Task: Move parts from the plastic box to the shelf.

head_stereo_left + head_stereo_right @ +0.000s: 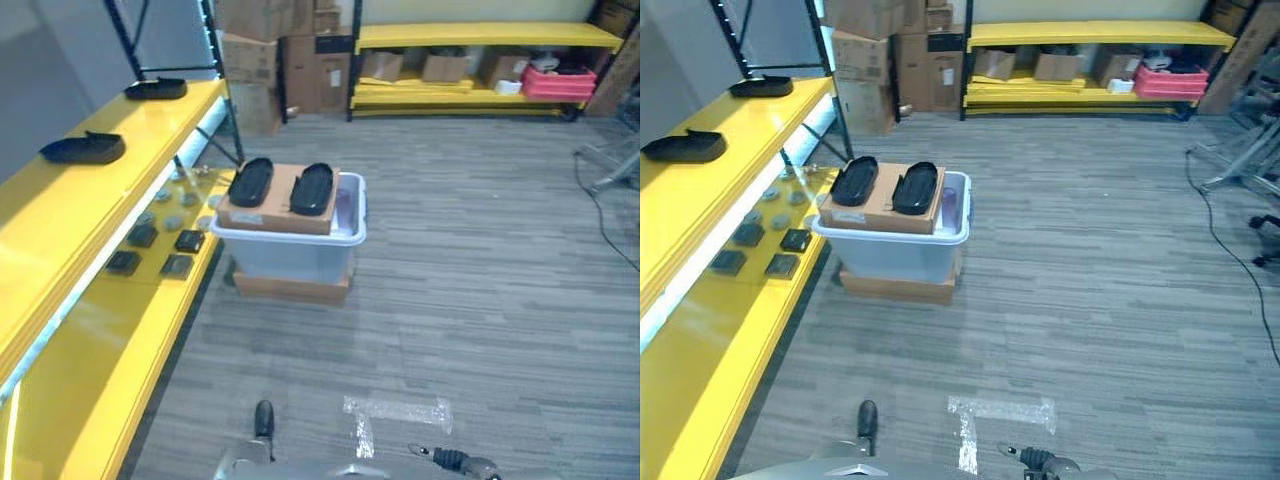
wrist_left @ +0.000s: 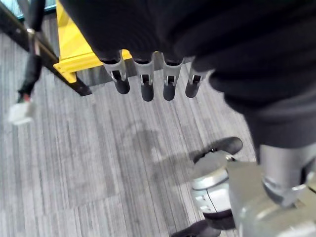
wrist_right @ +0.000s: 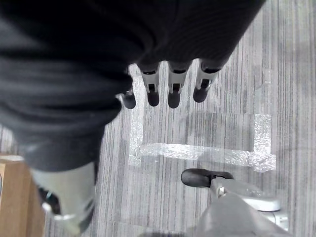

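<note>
A translucent plastic box [image 1: 290, 252] stands on a flat cardboard base on the floor, beside the long yellow shelf [image 1: 60, 215] at the left. A closed cardboard box sits in the plastic box's top with two long black parts [image 1: 250, 181] [image 1: 312, 188] side by side on it. Two similar black parts [image 1: 83, 149] [image 1: 156, 89] lie on the shelf's upper board. Several small dark parts [image 1: 160, 250] sit on its lower board. My left hand [image 2: 147, 86] hangs over the floor with straight fingers, holding nothing. My right hand [image 3: 174, 89] hangs the same way, far from the box.
A second yellow shelf [image 1: 480, 40] along the back wall carries cardboard boxes and a red crate [image 1: 558, 82]. Stacked cartons [image 1: 300, 60] stand at the back. Clear tape marks [image 1: 395, 412] are stuck to the grey floor. A metal stand [image 1: 615, 165] is at the right.
</note>
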